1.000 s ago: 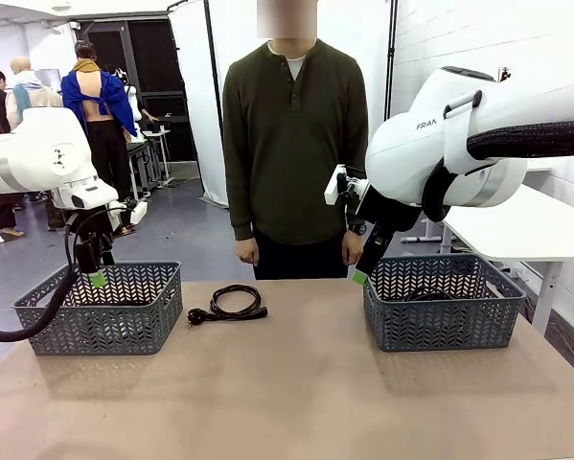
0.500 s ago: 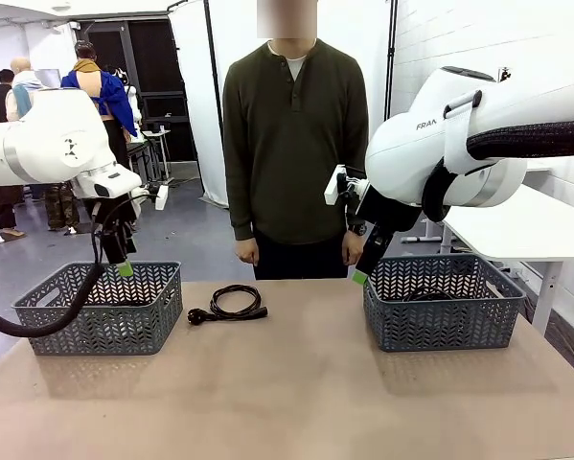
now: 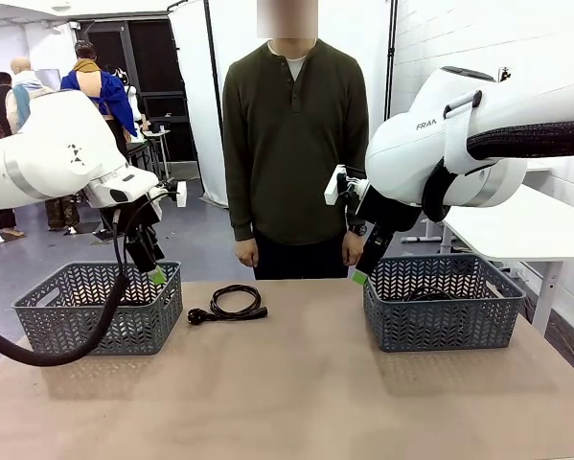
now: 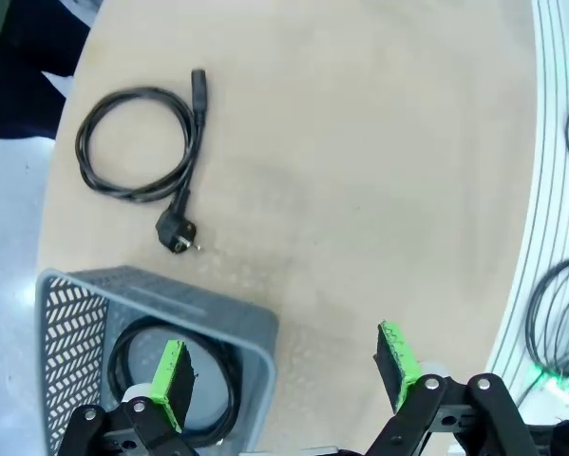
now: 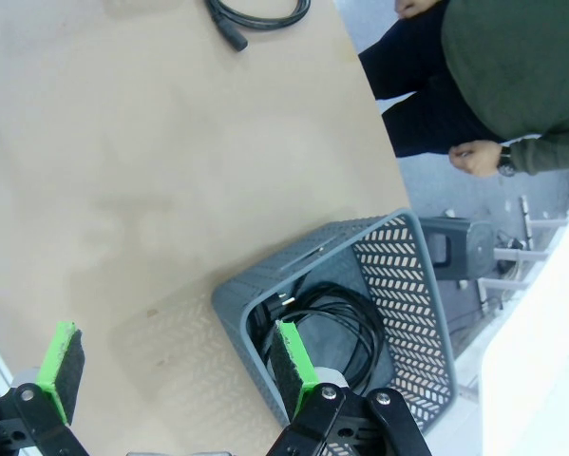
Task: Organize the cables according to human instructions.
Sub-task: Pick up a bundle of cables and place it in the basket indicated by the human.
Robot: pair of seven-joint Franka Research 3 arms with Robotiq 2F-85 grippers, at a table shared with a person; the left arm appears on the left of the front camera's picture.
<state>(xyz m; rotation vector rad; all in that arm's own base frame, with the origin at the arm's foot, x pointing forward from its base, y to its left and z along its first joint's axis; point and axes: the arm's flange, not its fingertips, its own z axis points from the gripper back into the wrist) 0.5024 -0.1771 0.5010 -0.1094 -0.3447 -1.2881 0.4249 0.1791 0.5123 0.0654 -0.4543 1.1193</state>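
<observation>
Only readable bit is "FRAN" in dark letters on the right arm's white casing (image 3: 426, 125), the rest of the word is cut off by a strap.

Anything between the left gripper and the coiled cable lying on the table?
Nothing visible. The left gripper hangs open above the left basket's near corner, and bare table separates it from the cable. Both hands of the person hang clear behind the far edge.
</observation>
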